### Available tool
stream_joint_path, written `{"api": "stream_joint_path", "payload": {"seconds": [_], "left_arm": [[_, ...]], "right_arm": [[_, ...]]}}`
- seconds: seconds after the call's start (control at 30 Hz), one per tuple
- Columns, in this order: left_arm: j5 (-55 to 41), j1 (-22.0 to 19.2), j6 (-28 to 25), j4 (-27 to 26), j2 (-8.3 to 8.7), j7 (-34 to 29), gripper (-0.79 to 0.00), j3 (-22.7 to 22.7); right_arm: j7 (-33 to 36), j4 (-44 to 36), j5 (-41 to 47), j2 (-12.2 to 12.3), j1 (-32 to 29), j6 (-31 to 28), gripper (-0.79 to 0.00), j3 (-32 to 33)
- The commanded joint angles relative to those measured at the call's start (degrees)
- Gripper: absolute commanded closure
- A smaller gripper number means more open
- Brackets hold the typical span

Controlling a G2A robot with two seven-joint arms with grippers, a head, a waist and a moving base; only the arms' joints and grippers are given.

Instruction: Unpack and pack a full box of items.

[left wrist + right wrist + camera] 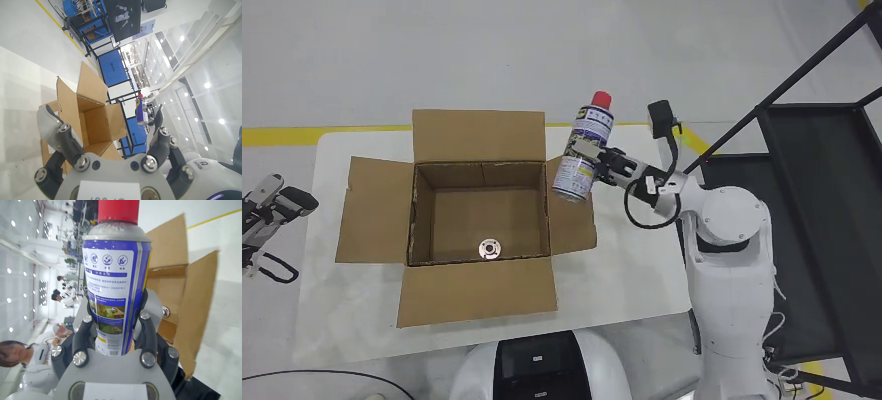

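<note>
An open cardboard box point(479, 225) sits mid-table with all flaps spread; a small round metal part point(488, 246) lies on its floor. My right gripper point(582, 165) is shut on a blue spray can point(583, 147) with a red cap, held level above the box's right flap. In the right wrist view the spray can point(115, 283) is between the fingers point(149, 313), with the box point(170, 279) behind it. My left gripper point(277, 205) stays at the table's left edge, open and holding nothing. From the left wrist, the box point(94, 117) and the distant can point(142, 111) lie beyond the left gripper point(102, 115).
The white table point(642, 270) has bare surface in front of and to the right of the box. A dark metal rack point(812, 180) stands to the right of the table. A yellow floor line point(302, 133) runs behind the table.
</note>
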Motion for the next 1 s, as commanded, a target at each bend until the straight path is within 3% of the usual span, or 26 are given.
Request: {"api": "stream_joint_path", "payload": {"seconds": [0.0,0.33,0.97], "left_arm": [[0.0,0.0,0.0,0.0,0.00,0.0,-0.785,0.0],[0.0,0.0,0.0,0.0,0.00,0.0,-0.785,0.0],[0.0,0.0,0.0,0.0,0.00,0.0,-0.785,0.0]], "right_arm": [[-0.2,-0.3,2.0,0.4,-1.4,0.1,0.000,4.4],[3.6,2.4,14.2,2.2,-10.1,-7.7,0.000,17.9],[4.2,5.1,17.1,2.5,-11.2,-8.7,0.000,18.3]]}}
